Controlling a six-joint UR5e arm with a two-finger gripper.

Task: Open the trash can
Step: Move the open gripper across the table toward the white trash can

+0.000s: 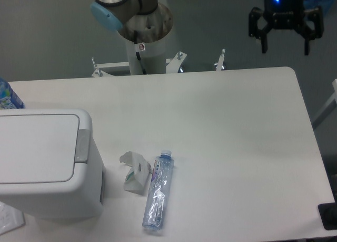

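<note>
Lower left: trash can (45, 165), lid shut, grey push tab (82, 145) facing right; upper right: gripper (285, 41), spread open, empty, well apart; approach step, next reaching down to tab.

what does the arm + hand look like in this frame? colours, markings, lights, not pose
The arm has a silver-grey joint housing with a light-blue end cap. Its pale column base carries a small red-and-white sticker. The hand is black, with two dark fingers hanging from a blocky body, and a blue light glows on its upper part. No cables can be made out.
</note>
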